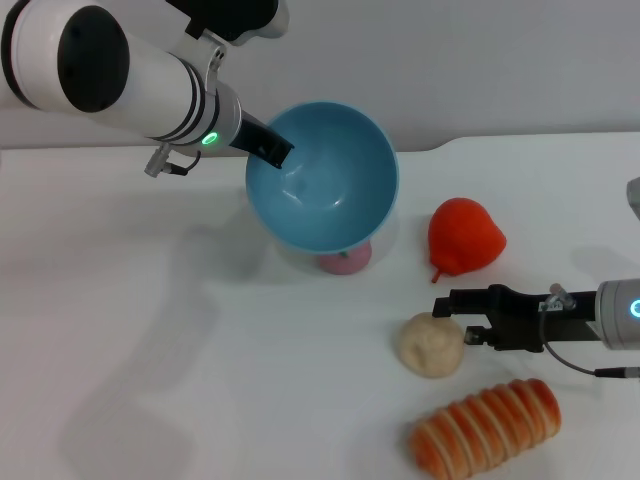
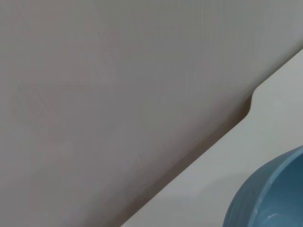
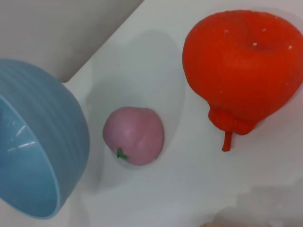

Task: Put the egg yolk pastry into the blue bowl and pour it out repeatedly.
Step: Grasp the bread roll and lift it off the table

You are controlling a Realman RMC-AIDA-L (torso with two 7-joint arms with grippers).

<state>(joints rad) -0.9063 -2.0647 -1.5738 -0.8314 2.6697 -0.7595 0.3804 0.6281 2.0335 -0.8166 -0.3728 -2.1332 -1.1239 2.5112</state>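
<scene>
The blue bowl [image 1: 325, 185] hangs tilted above the table's back middle, its empty inside facing me. My left gripper [image 1: 272, 148] is shut on its rim at the upper left. The bowl's outer wall [image 2: 272, 194] fills a corner of the left wrist view, and its rim and ribbed side [image 3: 42, 156] show in the right wrist view. The egg yolk pastry [image 1: 432, 345], a pale beige ball, lies on the table at the front right. My right gripper [image 1: 458, 318] reaches in from the right, open, its fingertips just beside the pastry's upper right with nothing between them.
A pink ball [image 1: 345, 262] [image 3: 134, 135] with a green mark sits on the table under the bowl. A red pear-shaped fruit [image 1: 465, 237] [image 3: 241, 71] lies behind the right gripper. An orange ridged bread roll [image 1: 487, 427] lies at the front right.
</scene>
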